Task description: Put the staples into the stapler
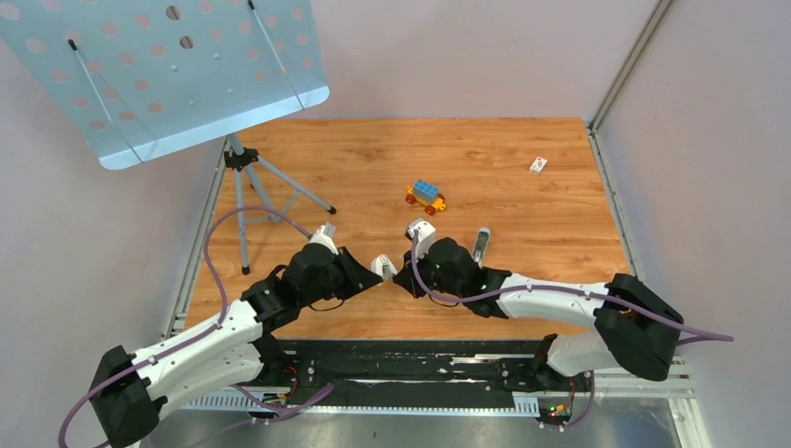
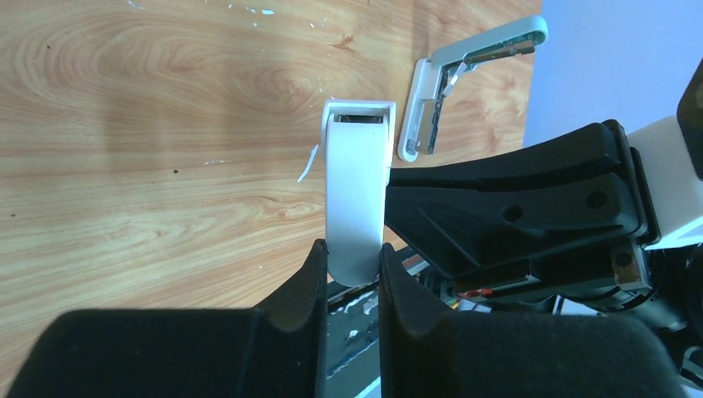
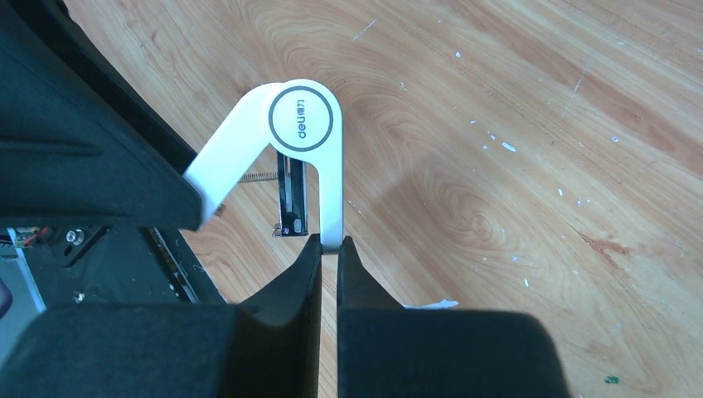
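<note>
**Both tools hold the opened stapler**

I have the white stapler [image 3: 303, 124] caught between the two arms, swung open at its hinge into a V. My right tool [image 3: 329, 249] is closed on the end of one leg, the pads pinching its thin edge. The round hinge cap with the printed logo stands straight ahead of the tips. The other leg slants away to the left tool [image 2: 352, 261], which is clamped across its broad white face. From that wrist view the leg runs forward from the pads, its hinge end farthest out. Between the two legs I see a black channel and a thin spring. The stapler is held clear of the desk [image 1: 522, 205].

Ahead and to the right of the left tool, a second stapler [image 2: 419, 108] lies folded open on the wood. It is just beside the right tool's wrist and apart from both sets of tips. Farther out beyond the tools sits a blue and orange toy car [image 1: 425, 195]. Well off toward the far right corner lies a small white box [image 1: 538, 165].
</note>
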Tool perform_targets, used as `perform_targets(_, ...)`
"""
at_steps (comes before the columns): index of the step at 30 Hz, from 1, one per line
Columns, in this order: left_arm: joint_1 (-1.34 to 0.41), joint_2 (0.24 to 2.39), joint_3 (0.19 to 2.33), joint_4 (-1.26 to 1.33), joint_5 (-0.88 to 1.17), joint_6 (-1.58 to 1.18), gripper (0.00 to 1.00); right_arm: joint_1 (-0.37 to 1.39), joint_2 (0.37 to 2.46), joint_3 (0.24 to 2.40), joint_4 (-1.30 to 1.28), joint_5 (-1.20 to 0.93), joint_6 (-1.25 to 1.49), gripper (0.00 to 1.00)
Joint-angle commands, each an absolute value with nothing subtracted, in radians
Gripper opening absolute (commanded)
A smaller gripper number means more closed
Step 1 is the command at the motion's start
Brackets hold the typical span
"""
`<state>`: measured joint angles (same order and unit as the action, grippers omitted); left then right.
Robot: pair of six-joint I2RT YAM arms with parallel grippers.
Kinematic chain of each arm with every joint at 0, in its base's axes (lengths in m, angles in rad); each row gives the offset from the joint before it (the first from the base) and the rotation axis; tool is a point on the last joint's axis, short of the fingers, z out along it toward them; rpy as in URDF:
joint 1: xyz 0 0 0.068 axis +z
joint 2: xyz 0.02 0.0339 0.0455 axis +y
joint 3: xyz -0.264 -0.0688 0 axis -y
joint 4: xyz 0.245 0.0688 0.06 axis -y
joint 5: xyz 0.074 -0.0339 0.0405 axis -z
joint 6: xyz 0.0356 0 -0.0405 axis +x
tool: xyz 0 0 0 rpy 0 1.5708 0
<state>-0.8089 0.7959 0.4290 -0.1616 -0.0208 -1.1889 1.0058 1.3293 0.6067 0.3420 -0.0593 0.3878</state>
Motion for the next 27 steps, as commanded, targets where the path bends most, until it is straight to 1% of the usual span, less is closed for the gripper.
perform_targets(1,-0.779,0.778,0.503,-0.268,-0.048,-1.065,0.0,1.017,1.286,0.551,0.351,-0.071,0.319,0.0)
perform_targets(4,-0.773,0.78,0.534,-0.317,-0.087,-1.037,0.0,1.019,1.269,0.522,0.352,-0.086,0.312,0.0)
perform_targets(10,-0.768,0.803,0.57,-0.329,-0.148,-0.985,0.0,1.021,1.27,0.48,0.4,-0.216,0.298,0.0)
perform_targets(13,-0.76,0.821,0.601,-0.34,-0.195,-0.95,0.0,1.027,1.274,0.473,0.392,-0.245,0.292,0.0)
perform_targets(18,-0.756,0.865,0.643,-0.34,-0.296,-0.902,0.0,1.034,1.253,0.472,0.36,-0.251,0.308,0.0)
perform_targets(27,-0.755,0.948,0.64,-0.267,-0.327,-0.856,0.0,1.037,1.272,0.472,0.377,-0.238,0.409,0.0)
